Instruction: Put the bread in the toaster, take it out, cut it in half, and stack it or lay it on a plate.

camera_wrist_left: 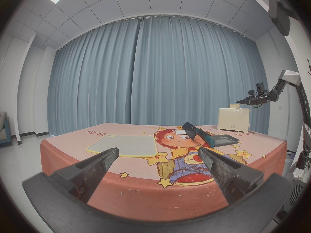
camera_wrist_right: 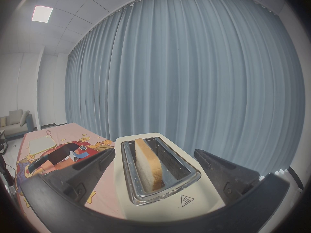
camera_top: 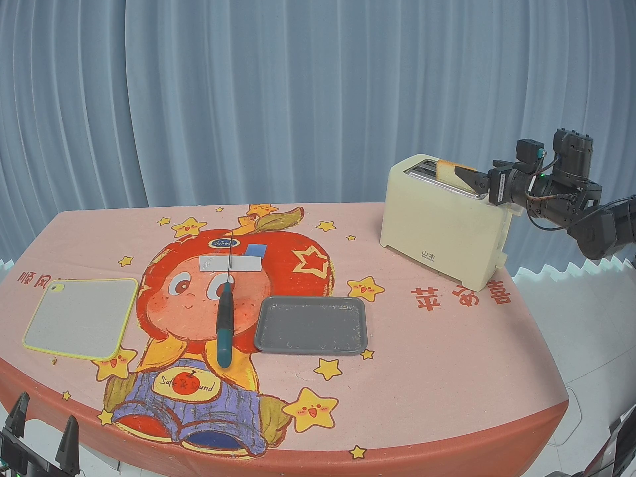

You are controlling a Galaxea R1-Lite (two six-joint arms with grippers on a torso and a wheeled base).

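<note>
Holding our right hand (camera_wrist_right: 154, 152) spread wide at the top of the toaster (camera_wrist_right: 162, 211), we judge it lined up to grip the bread (camera_wrist_right: 147, 167) standing inside.

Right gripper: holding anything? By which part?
Nothing held. Right gripper is open at the toaster; the bread stands in its slot, not gripped. Left gripper is open, empty.

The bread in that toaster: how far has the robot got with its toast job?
Done: the bread stands whole in a slot of the toaster. In hand: the right gripper hovers open over that slot, gripping nothing; whether the slice is toasted I cannot tell. Left: lifting it out, halving it on the cutting board with the knife, and laying it on the plate.
</note>
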